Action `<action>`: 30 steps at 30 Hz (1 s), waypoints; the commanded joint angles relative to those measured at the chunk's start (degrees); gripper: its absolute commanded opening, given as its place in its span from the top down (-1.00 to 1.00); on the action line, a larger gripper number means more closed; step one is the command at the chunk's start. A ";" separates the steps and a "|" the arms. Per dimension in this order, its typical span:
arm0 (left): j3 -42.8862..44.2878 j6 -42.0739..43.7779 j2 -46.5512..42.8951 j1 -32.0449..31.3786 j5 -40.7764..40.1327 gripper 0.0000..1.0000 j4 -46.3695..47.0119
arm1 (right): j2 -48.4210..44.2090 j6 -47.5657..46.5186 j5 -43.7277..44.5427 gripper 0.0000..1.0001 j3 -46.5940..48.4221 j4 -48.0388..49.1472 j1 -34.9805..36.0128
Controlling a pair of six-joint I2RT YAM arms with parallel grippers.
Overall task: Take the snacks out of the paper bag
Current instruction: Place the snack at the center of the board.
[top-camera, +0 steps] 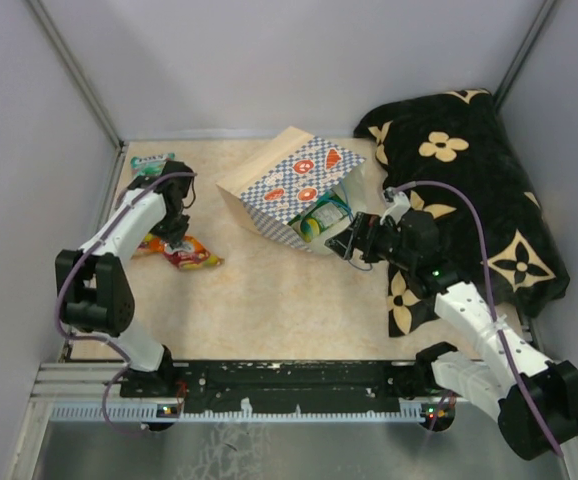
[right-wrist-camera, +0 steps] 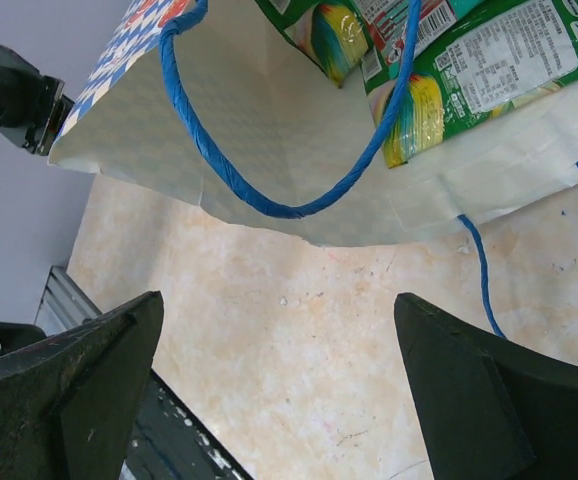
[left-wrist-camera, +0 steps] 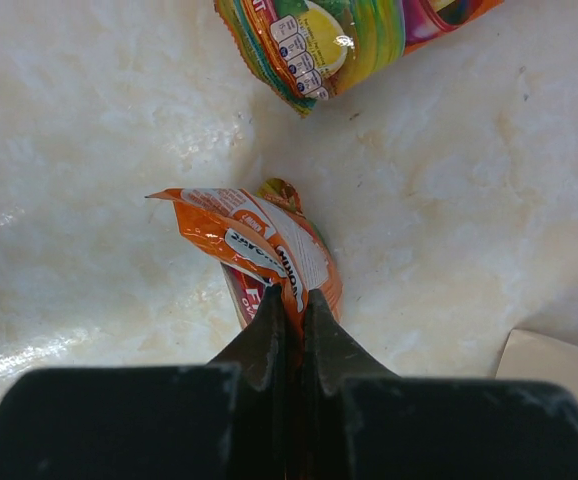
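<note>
You are pinching an orange packet [left-wrist-camera: 257, 240] in the left gripper [left-wrist-camera: 291, 300], low over the table [top-camera: 269, 300], likely for release. The right gripper [right-wrist-camera: 279, 330] is hovering spread wide at the mouth of the paper bag [top-camera: 287, 185], facing green packets [right-wrist-camera: 489, 70] inside.

A robot test cell in a lab, not a home or shop. 3 plain pale grey walls [top-camera: 269, 60] box in a small table [top-camera: 269, 300] with a beige marbled top, and bare metal struts [top-camera: 74, 75] run up the corners. 2 white-and-black arms [top-camera: 129, 228] are bolted to a slotted aluminium rail [top-camera: 74, 385] at the near edge, with purple cables [top-camera: 474, 235] looped along them. The only everyday things are props on the top: a paper bag [top-camera: 269, 185], candy packets [top-camera: 184, 255] and a black flowered cloth [top-camera: 469, 160]
</note>
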 commanded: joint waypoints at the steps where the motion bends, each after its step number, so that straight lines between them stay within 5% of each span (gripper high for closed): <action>1: 5.21 -6.54 4.56 -1.30 -6.40 1.00 -6.31 | -0.22 -1.38 -0.14 -0.98 -0.14 2.33 0.22; 9: 20.28 -13.61 18.78 -3.48 -12.26 1.00 -19.50 | 1.15 -1.95 -0.65 -0.99 -0.34 2.58 0.21; 30: 31.90 -7.09 33.56 -3.60 -11.11 1.00 -18.39 | 1.64 -2.09 -1.84 -0.98 -2.10 3.39 0.21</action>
